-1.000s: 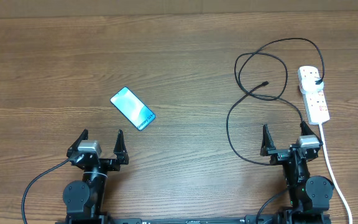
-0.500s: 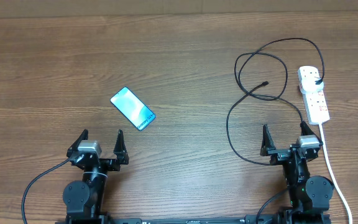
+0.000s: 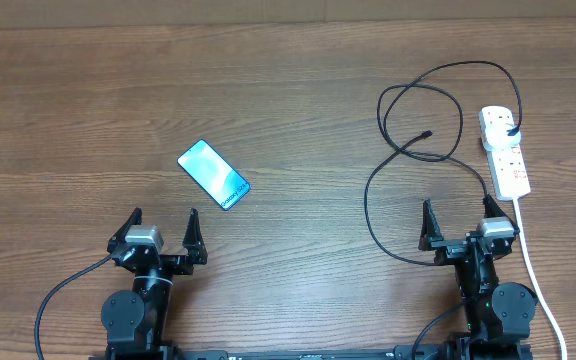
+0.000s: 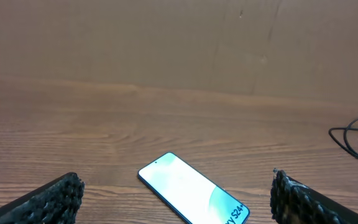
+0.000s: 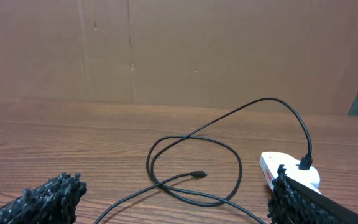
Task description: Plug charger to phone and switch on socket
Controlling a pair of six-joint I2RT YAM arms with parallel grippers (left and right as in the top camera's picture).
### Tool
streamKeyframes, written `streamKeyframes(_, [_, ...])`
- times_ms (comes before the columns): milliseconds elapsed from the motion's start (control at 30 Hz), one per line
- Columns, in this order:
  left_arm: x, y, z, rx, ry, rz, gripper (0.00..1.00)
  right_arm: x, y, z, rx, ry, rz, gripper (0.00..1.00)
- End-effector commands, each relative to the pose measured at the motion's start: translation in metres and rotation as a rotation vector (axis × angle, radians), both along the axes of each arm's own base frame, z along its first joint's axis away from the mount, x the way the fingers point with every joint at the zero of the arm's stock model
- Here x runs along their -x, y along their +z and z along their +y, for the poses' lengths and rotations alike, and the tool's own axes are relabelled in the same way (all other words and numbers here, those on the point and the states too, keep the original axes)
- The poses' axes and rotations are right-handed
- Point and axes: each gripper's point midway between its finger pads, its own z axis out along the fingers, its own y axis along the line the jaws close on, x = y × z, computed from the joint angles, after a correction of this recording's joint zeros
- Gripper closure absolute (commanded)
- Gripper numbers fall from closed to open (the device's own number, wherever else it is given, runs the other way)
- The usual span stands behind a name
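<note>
Spanning every view, the wooden worktop [image 3: 268,90] lies bare across its far and left stretches, with a brown wall along the far edge. Both arms sit at the near edge: the left arm [image 3: 138,300] and the right arm [image 3: 493,300]. The left jaws and the right jaws stand wide apart, holding nothing.

The charger [image 3: 366,205] sprawls in loose overlapping loops on the right half. Its nearest strand curves in just beside the right jaws. Its plug [image 3: 509,127] is seated in the far end of the socket [image 3: 505,150], which lies near the right edge. The socket's white cord [image 3: 536,270] trails along the right arm's outer side.

The phone [image 3: 214,174] lies flat and skewed, screen up, ahead of the left jaws, with open wood on all sides. The connector [image 3: 426,133] rests free among the loops, well apart from the phone.
</note>
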Motion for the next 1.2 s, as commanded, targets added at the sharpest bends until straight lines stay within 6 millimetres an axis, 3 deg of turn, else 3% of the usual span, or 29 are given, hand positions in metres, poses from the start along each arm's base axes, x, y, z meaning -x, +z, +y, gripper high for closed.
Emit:
streamKeyframes(0, [0.0003,-0.0005,0.0002,-0.018,-0.002,-0.004,0.00,-0.0008,-0.0044,-0.0021,0.000,-0.010,0.008,0.00])
streamKeyframes(967, [-0.0001,-0.0006,0.0075,-0.021,0.041,-0.003,0.00,-0.0008,-0.0046,-0.0021,0.000,-0.010,0.009,0.00])
streamKeyframes(1167, [0.0004,0.0002,-0.0016,0.002,-0.011,-0.005,0.00,-0.0008,-0.0046,-0.0021,0.000,-0.010,0.009,0.00])
